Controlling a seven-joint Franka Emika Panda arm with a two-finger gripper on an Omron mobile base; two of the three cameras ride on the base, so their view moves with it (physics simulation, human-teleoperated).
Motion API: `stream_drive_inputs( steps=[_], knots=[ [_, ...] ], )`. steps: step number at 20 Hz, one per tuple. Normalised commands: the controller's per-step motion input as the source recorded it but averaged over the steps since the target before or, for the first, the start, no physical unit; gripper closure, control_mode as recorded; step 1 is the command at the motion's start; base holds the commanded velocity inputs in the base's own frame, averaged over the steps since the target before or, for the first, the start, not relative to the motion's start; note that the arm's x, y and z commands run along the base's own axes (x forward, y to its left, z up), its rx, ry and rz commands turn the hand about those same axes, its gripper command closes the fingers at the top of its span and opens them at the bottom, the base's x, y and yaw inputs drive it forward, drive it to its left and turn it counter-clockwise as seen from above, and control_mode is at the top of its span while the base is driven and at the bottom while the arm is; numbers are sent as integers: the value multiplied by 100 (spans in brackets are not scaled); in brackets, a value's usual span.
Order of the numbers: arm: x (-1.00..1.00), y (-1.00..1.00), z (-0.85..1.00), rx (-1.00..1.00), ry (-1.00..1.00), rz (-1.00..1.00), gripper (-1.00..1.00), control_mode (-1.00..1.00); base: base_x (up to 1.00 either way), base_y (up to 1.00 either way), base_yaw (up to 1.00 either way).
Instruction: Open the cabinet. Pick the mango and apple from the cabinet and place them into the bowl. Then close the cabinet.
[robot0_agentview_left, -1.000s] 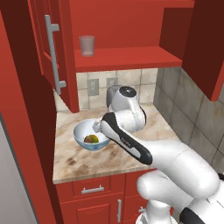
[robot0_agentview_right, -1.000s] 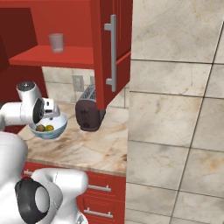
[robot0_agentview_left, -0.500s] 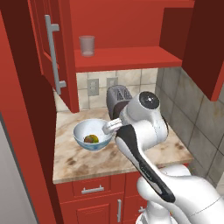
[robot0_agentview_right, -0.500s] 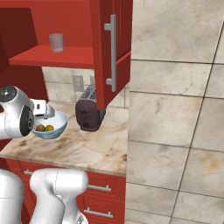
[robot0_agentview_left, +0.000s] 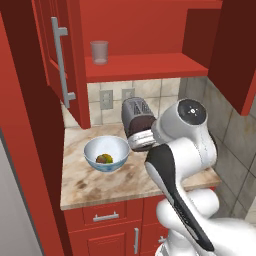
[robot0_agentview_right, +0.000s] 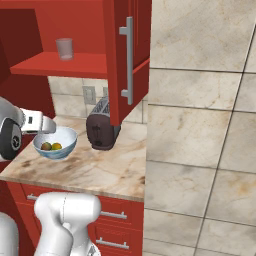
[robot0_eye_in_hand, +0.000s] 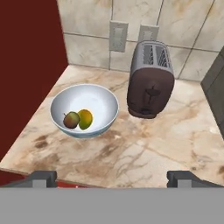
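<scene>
**Red doors open, both fruits in the bowl**

Dark fingertips (robot0_eye_in_hand: 43, 178) stand at the two lower corners of the hand view, so the hand (robot0_eye_in_hand: 111, 178) is spread wide and holds nothing. It hangs above the front of the marble counter (robot0_eye_in_hand: 144, 148), apart from everything on it.

Ahead and to the left in the hand view sits the bowl (robot0_eye_in_hand: 107, 116), pale blue outside and whitish inside, upright on the counter. The apple (robot0_eye_in_hand: 71, 120) and the mango (robot0_eye_in_hand: 85, 118) lie side by side in it, touching, the apple nearer the red side wall. The mango's long axis runs roughly from the front of the counter toward the tiled back wall.

Just beside the bowl stands a dark toaster (robot0_eye_in_hand: 151, 85), its slots facing up and its back to the wall outlets (robot0_eye_in_hand: 118, 36).

Above, the cabinet (robot0_agentview_left: 145, 66) is open. Its left door (robot0_agentview_left: 60, 60) swings out toward the camera in the left base view, and its right door (robot0_agentview_right: 126, 55) does so in the right base view. Their long silver handles run vertically. A clear glass cup (robot0_agentview_left: 99, 52) stands upright on the red shelf inside.
</scene>
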Motion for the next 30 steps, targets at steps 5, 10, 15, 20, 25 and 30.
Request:
stream_drive_inputs(
  steps=[5, 10, 15, 20, 25, 30],
  knots=[
    [-38, -23, 54, 0, -5, -2, -100, -100, 0, 0, 0],
    [-58, -29, 58, 0, -2, -2, -100, -100, 0, 0, 0],
    [-59, -46, 48, 0, 0, -5, -100, -100, 0, 0, 0],
    [-60, -51, 30, 0, -1, -7, -100, -100, 0, 0, 0],
    [-57, -38, 33, 0, 0, -8, -100, -100, 0, 0, 0],
    [-37, -32, 41, 0, 0, -10, -100, -100, 0, 0, 0]
  ],
)
